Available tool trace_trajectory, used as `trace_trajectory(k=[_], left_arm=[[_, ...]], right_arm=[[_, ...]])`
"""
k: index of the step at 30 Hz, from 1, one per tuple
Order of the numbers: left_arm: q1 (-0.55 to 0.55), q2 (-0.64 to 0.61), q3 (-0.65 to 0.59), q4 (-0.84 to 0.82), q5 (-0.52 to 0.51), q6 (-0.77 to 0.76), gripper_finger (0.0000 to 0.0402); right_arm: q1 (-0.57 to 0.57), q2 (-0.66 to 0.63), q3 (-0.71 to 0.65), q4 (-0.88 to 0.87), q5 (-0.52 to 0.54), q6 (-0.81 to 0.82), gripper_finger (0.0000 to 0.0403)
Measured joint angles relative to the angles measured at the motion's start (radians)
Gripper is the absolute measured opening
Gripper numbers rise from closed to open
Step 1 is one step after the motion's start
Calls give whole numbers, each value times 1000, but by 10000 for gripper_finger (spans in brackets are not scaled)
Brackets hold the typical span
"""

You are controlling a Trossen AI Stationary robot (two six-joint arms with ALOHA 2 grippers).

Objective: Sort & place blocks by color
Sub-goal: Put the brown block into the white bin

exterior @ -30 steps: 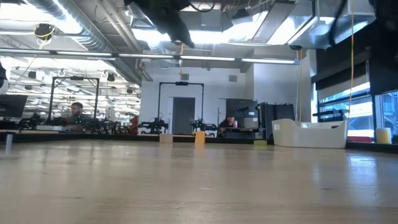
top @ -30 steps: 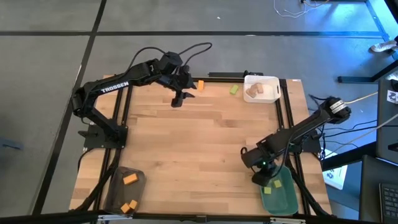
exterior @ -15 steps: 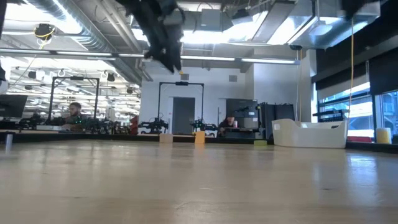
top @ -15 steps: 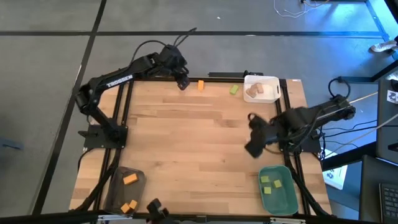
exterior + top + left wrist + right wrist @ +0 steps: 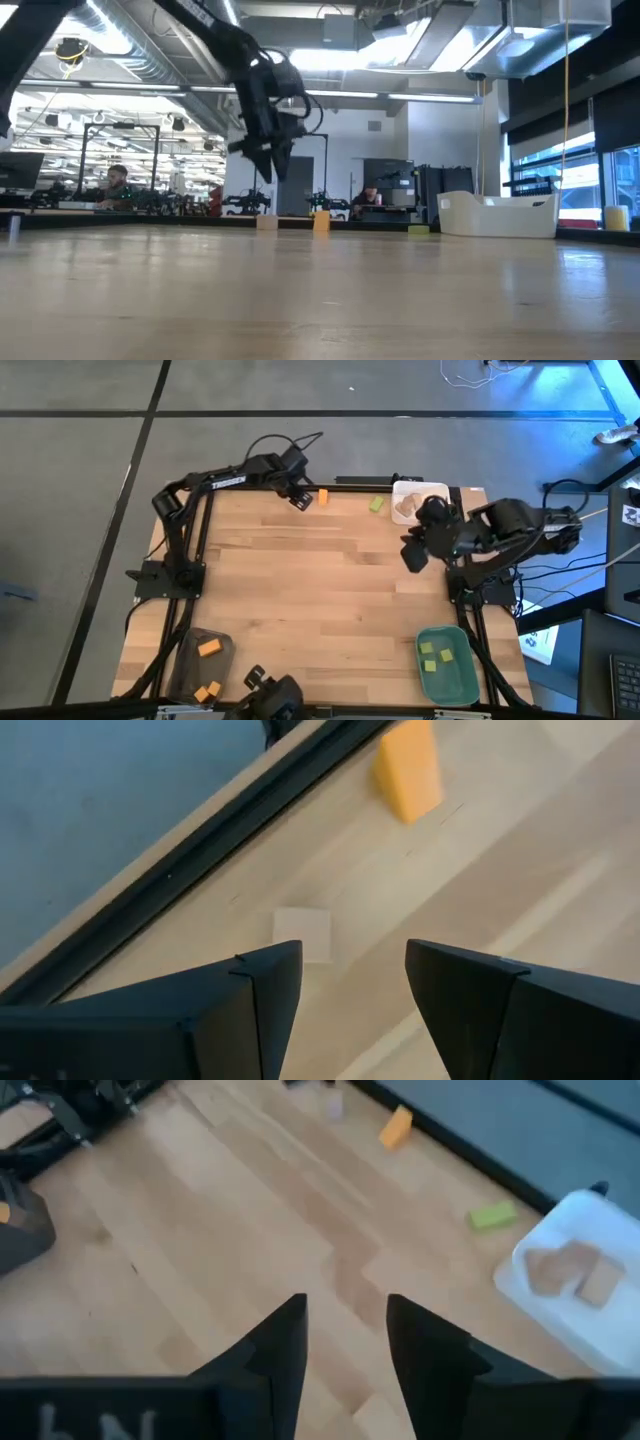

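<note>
We position the left gripper [image 5: 345, 990], jaws part open, directly above the tan block [image 5: 303, 933] for pickup; the orange block [image 5: 409, 770] lies beyond. The right gripper [image 5: 345, 1342] hangs parted, empty.

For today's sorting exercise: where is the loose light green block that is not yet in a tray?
In the high view, the light green block lies at the table's far edge, between the orange block and the white tray.

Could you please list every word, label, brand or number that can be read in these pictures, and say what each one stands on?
White lettering on the left arm, high view: too small to read.
Pale marks at the edge of the right wrist view, on the right arm's own body: cut off, unreadable.
Blocks, trays, table and the room behind: no readable text.
</note>
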Motion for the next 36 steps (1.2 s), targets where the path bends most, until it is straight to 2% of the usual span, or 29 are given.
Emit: trace_trajectory(k=[6, 16, 27, 36], left_arm=[[11, 67, 0, 5, -24, 0, 173], [20, 132, 0, 21, -29, 2, 173], [20, 135, 0, 37, -69, 7, 173], [23, 171, 0, 44, -70, 7, 173]], right_arm=[[-44, 1, 56, 0, 4, -100, 139], [-118, 1, 72, 0, 2, -247, 139], [-180, 1, 72, 0, -8, -329, 139], [-196, 1, 72, 0, -11, -334, 139]])
